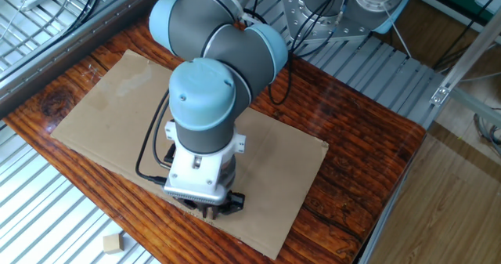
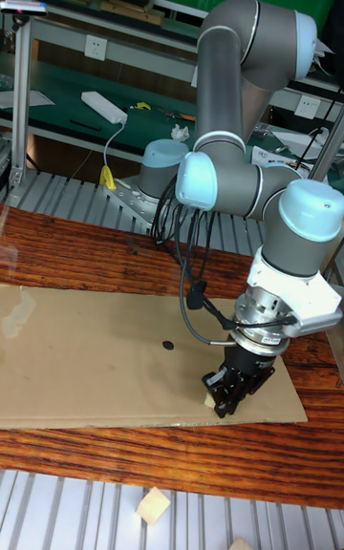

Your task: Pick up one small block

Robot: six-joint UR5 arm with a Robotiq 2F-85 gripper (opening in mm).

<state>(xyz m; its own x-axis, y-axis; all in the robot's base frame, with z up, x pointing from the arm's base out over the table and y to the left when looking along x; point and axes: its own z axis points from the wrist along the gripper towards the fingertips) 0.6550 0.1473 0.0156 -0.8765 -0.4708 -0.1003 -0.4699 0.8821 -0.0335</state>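
My gripper [image 1: 211, 211] is down at the cardboard sheet [image 1: 117, 107] near its front edge, pointing straight down. Its fingers have come together, so it is closed. The small block [image 2: 207, 375] shows only as a pale sliver at the left side of the dark fingers [image 2: 232, 384] in the tall fixed view. In the fixed view the gripper body hides it. Whether the fingers touch it cannot be made out.
Another pale wooden block [image 1: 113, 243] lies off the cardboard on the metal slats at the front, also seen as block [image 2: 153, 505]. The arm's cable [image 1: 149, 150] loops beside the wrist. The wooden table top [image 1: 360, 162] ends at the right.
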